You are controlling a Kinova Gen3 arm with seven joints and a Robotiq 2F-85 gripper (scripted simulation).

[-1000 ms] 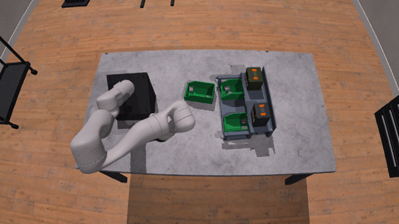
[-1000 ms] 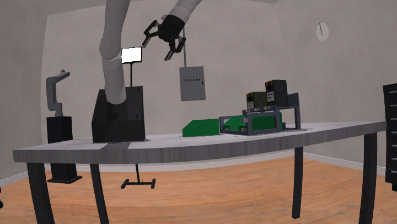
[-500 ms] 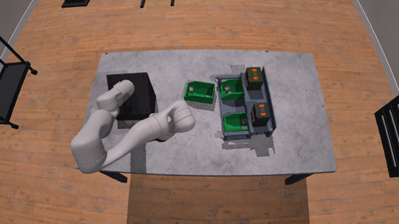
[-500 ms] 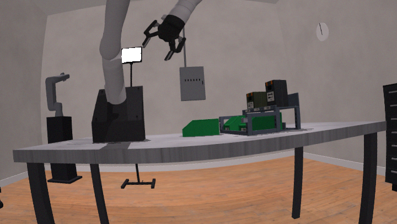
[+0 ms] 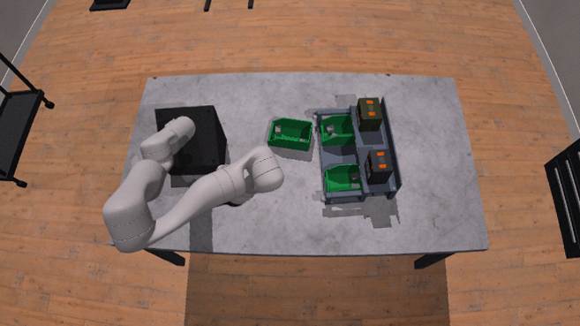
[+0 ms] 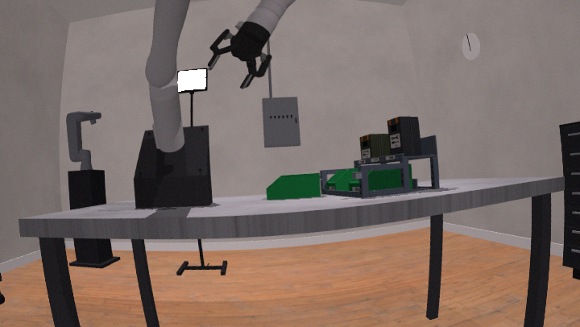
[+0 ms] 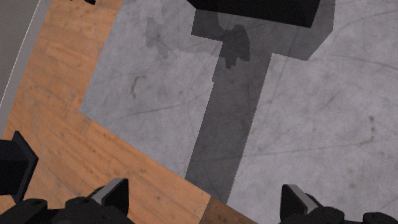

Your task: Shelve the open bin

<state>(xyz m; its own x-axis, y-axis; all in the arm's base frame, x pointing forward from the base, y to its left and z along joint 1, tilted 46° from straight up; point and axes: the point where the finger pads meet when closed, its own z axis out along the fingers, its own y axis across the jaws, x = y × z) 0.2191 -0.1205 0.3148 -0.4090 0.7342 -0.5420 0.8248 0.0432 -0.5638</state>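
High above the concrete-grey tabletop point(image 5: 251, 235) point(image 6: 227, 225) point(image 7: 310, 125), the Robotiq gripper point(image 6: 227, 76) point(image 7: 204, 199) is hanging with its two fingers spread wide and nothing between them, pointing down and back towards the black robot pedestal point(image 5: 210, 117) point(image 6: 174, 192) point(image 7: 260, 7). Outward from it, the loose green open-front bin point(image 5: 290, 134) point(image 6: 294, 187) is sitting on the tabletop, lying lower than the fingers and on the shelf side of the pedestal, its long axis running roughly towards the shelf and slightly askew, its cut-down front facing the pedestal. Small grey parts are resting inside. Just beyond its tall back, the blue-grey shelf rack point(image 5: 344, 199) point(image 6: 364, 184) is holding two green bins, the clock-side question aside, one at each end: an upper-row bin point(image 5: 332, 130) and a lower-row bin point(image 5: 342, 179) in the top view, with the gap between them. Over their rear, the low board is carrying an olive box point(image 5: 370, 115) point(image 6: 373, 146) and a dark grey box point(image 5: 380, 168) point(image 6: 403, 135), likely limiting the hand's approach. Reaching and turning towards the loose bin is probably coming first.
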